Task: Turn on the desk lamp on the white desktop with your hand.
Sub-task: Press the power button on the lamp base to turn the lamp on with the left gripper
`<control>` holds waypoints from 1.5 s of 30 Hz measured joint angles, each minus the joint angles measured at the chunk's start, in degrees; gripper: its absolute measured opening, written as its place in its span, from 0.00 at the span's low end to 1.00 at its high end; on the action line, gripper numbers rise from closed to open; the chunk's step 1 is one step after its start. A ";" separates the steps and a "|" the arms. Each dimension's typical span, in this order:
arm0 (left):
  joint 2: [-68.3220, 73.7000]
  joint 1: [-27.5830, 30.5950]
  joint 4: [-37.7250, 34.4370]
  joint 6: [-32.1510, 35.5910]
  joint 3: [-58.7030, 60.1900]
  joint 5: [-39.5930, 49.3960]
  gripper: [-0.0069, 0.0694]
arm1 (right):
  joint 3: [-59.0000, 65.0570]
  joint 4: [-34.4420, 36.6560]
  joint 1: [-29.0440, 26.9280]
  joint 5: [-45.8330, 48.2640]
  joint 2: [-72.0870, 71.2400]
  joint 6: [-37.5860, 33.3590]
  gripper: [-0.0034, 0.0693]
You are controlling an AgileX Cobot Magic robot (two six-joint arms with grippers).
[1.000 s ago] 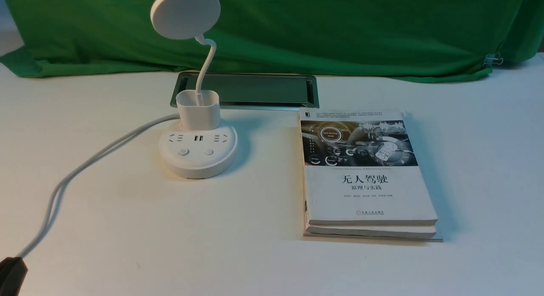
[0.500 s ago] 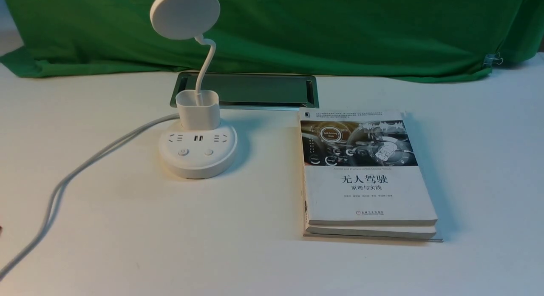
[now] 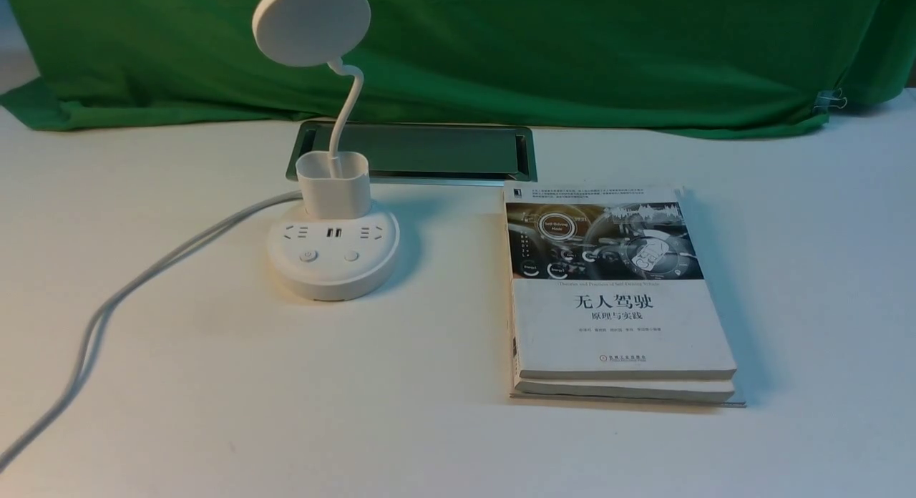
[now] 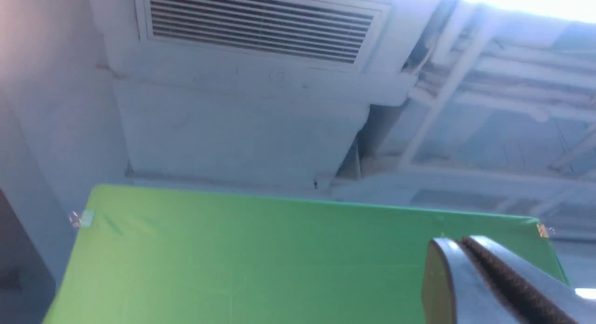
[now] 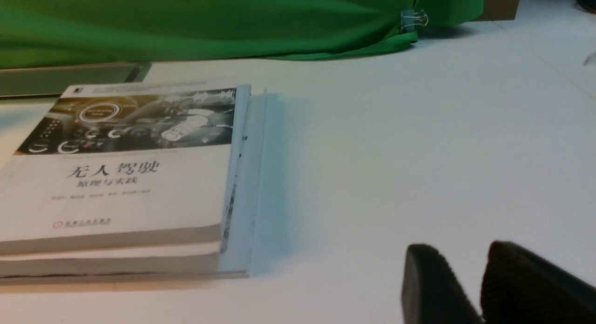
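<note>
Desk lamp: white plastic, smooth, satin finish. Its cable: smooth white sheath. White desktop: matt and smooth. Cable slot frame: polished metal, reflective. Backdrop cloth: green fabric, matt and creased, held by a metal binder clip. Books: paper, with a slightly glossy cover. Left gripper and right gripper: dark, with coarse-textured pad faces.
</note>
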 joint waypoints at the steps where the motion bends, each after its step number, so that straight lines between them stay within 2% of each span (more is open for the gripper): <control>1: 3.89 0.00 0.69 1.58 -6.72 8.55 0.12 | 0.00 0.00 0.00 0.00 0.00 0.00 0.37; 3: 11.39 0.07 1.17 6.34 -13.13 17.50 0.12 | 0.00 0.00 0.00 0.00 0.00 0.00 0.37; 6: 23.09 0.07 0.42 8.94 -18.01 23.65 0.12 | 0.00 0.00 0.00 0.00 0.00 0.00 0.37; 11: 43.53 0.07 -4.35 5.58 -19.75 32.38 0.12 | 0.00 0.00 0.00 0.00 0.00 0.00 0.37; 14: 50.80 -0.12 -6.22 4.80 -19.86 38.16 0.12 | 0.00 0.00 0.00 0.05 0.00 0.00 0.37; 18: 65.00 -0.24 -16.83 5.18 -20.55 52.52 0.12 | 0.00 0.00 0.00 0.00 0.00 0.00 0.37; 19: 68.06 -0.24 -20.82 7.27 -21.09 55.84 0.12 | 0.00 0.00 0.00 0.00 0.00 0.00 0.37; 20: 68.54 -0.27 -21.56 7.78 -21.33 56.35 0.12 | 0.00 0.00 0.00 0.00 0.00 0.00 0.37; 22: 72.59 -0.59 -30.66 15.81 -22.60 60.41 0.12 | 0.00 0.00 0.00 0.00 0.00 0.00 0.37; 25: 75.65 -3.44 -43.62 29.34 -23.52 60.99 0.12 | 0.00 0.00 0.00 0.00 0.00 0.00 0.37; 29: 77.99 -9.35 -48.10 33.97 -24.49 57.44 0.12 | 0.00 0.00 0.00 0.00 0.00 0.00 0.37; 31: 79.77 -12.87 -47.55 34.48 -26.21 56.67 0.12 | 0.00 0.00 0.00 0.00 0.00 0.00 0.37; 33: 81.88 -15.66 -44.34 32.29 -28.61 56.70 0.12 | 0.00 0.00 0.00 0.00 0.00 0.00 0.37; 37: 87.51 -18.93 -32.02 21.86 -35.77 59.84 0.12 | 0.00 0.00 0.00 0.00 0.00 0.00 0.37; 38: 87.78 -19.11 -31.30 21.24 -36.56 60.01 0.12 | 0.00 0.00 0.00 0.00 0.00 0.00 0.37; 40: 90.33 -19.47 -22.90 13.47 -40.44 60.53 0.12 | 0.00 0.00 0.00 0.00 0.00 0.00 0.37; 45: 93.07 -19.53 -7.77 0.87 -42.51 51.94 0.12 | 0.00 0.00 0.00 -0.07 0.00 0.00 0.37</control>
